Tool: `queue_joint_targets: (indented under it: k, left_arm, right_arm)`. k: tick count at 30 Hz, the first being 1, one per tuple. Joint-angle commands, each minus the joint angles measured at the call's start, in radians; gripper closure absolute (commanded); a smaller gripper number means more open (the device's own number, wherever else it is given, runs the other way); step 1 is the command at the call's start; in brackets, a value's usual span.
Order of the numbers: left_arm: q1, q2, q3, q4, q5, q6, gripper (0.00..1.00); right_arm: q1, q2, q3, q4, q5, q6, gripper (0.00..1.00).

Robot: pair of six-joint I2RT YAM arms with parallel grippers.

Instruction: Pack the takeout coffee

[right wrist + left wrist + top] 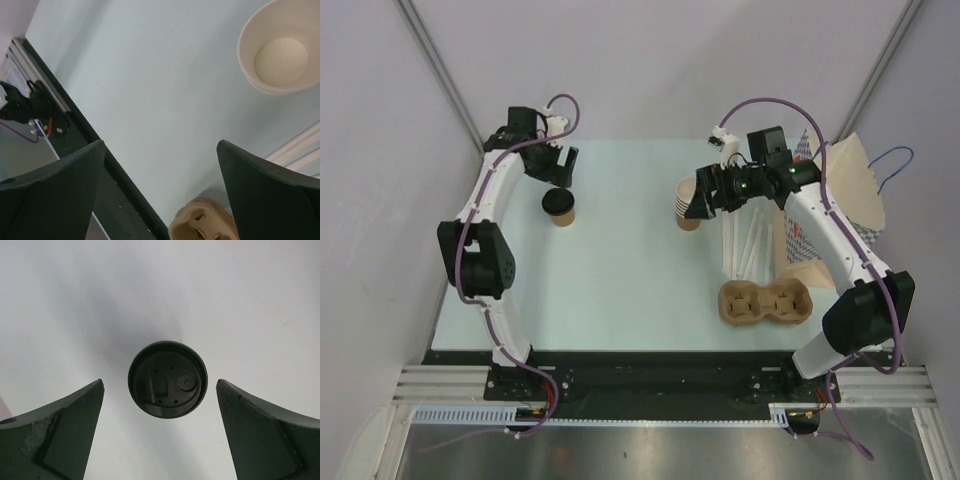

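The takeout coffee (559, 207) is a tan paper cup with a black lid, standing upright on the left part of the pale table. In the left wrist view I look straight down on its black lid (167, 379). My left gripper (556, 168) hovers above the cup, open, its fingers (75, 430) wide of the lid and apart from it. My right gripper (708, 196) is also open and holds nothing, and it hangs next to the stack of lidless cups (688, 203).
A moulded pulp cup carrier (766, 302) lies at the front right, with white straws (745, 245) behind it. A paper bag (850, 185) lies at the far right. The right wrist view shows the cup stack (280, 47), the carrier (202, 222) and the table's black front rail (100, 150).
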Motion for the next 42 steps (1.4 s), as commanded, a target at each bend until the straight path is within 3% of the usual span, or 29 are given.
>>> queue_joint_targets:
  k: [1, 6, 10, 13, 15, 17, 20, 28, 42]
  left_arm:
    - [0.008, -0.078, 0.145, -0.054, 0.059, 0.006, 0.01]
    - [0.005, -0.213, 0.166, -0.054, 0.235, 0.019, 0.01]
    - [-0.028, -0.41, 0.0, -0.014, 0.327, 0.036, 0.0]
    - [-0.106, -0.524, -0.175, 0.058, 0.318, 0.094, 0.0]
    - [-0.18, -0.625, -0.257, 0.082, 0.276, 0.107, 0.01]
    - [-0.225, -0.694, -0.346, 0.104, 0.249, 0.104, 0.0]
    - [-0.277, -0.742, -0.406, 0.107, 0.232, 0.078, 0.0]
    - [-0.283, -0.791, -0.461, 0.13, 0.24, 0.007, 0.0]
    - [-0.283, -0.819, -0.483, 0.147, 0.229, -0.028, 0.0]
  right_arm:
    - [-0.009, -0.067, 0.073, -0.102, -0.029, -0.154, 0.0]
    - [-0.038, -0.167, 0.016, -0.342, 0.02, -0.438, 0.0]
    - [-0.061, -0.262, -0.073, -0.538, 0.174, -0.634, 0.03]
    - [-0.074, -0.36, -0.186, -0.612, 0.266, -0.772, 0.12]
    - [-0.077, -0.429, -0.285, -0.616, 0.341, -0.82, 0.28]
    - [-0.077, -0.452, -0.352, -0.584, 0.395, -0.814, 0.4]
    - [-0.08, -0.438, -0.429, -0.58, 0.453, -0.808, 0.46]
    - [-0.097, -0.44, -0.62, -0.419, 0.559, -0.745, 0.51]
    - [-0.104, -0.379, -0.677, -0.312, 0.534, -0.691, 0.58]
